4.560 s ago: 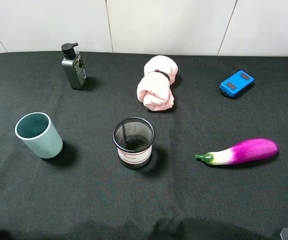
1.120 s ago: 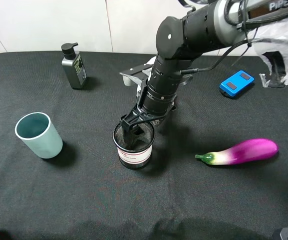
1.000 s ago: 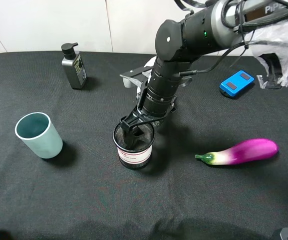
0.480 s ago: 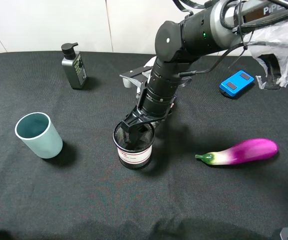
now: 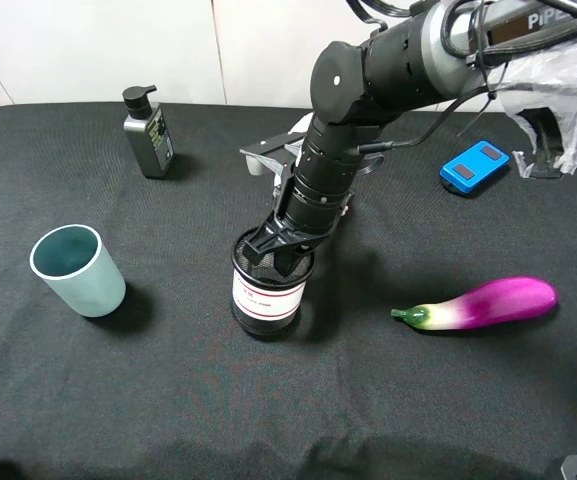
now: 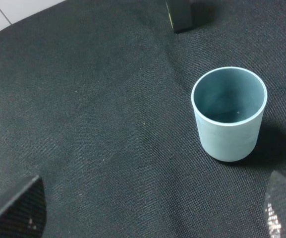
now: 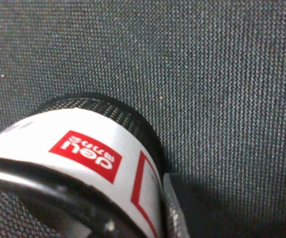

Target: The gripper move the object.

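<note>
You have one small cylindrical black wire-mesh pen cup (image 5: pixel 265 300), white label band edged with thin red lines, mouth up near the middle of the black bench (image 5: pixel 168 400), its rim wall clamped by the right pincer (image 5: pixel 286 252), one finger inside.

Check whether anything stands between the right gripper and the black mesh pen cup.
Nothing visible does. The right gripper is at the rim of the mesh pen cup, its fingers straddling the wall, apparently clamped on it. The teal cup and the eggplant stand well off to either side.
</note>
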Robot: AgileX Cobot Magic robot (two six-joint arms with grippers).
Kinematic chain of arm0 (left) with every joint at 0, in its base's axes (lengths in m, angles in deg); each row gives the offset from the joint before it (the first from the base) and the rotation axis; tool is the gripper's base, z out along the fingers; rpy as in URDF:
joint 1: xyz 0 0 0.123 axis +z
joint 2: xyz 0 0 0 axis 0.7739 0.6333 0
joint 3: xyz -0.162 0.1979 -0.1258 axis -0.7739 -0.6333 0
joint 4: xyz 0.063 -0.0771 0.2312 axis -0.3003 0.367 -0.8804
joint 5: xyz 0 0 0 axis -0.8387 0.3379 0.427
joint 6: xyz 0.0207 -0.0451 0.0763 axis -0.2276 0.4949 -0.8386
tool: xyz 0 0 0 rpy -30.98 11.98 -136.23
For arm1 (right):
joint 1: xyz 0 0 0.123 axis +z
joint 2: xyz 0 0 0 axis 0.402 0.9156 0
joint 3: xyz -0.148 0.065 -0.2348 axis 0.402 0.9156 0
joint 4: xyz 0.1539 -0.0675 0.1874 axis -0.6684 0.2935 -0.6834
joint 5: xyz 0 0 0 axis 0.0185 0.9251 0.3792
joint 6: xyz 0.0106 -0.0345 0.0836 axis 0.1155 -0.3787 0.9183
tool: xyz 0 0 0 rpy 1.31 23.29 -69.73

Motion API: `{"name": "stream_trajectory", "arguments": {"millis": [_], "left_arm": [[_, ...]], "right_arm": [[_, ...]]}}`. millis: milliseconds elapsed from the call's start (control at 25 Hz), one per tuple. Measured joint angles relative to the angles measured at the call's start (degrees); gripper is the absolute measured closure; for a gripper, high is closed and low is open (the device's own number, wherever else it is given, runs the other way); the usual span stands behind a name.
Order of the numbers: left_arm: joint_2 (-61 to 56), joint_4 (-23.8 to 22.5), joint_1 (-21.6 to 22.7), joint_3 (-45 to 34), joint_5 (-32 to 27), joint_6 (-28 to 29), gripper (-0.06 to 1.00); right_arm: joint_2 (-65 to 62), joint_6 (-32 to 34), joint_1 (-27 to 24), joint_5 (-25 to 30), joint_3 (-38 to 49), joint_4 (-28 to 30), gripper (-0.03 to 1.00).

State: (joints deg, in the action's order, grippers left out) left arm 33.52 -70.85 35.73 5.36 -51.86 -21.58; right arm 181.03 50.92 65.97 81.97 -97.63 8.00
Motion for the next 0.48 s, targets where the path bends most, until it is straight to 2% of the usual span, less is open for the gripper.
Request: {"name": "stream_trajectory", "arguments": {"millis": [480], "left_arm": [[0.0, 0.0, 0.0, 0.0, 0.0, 0.0, 0.01]], "right_arm": [[-0.2, 0.0, 0.0, 1.1, -0.3, 0.1, 0.91]]}}
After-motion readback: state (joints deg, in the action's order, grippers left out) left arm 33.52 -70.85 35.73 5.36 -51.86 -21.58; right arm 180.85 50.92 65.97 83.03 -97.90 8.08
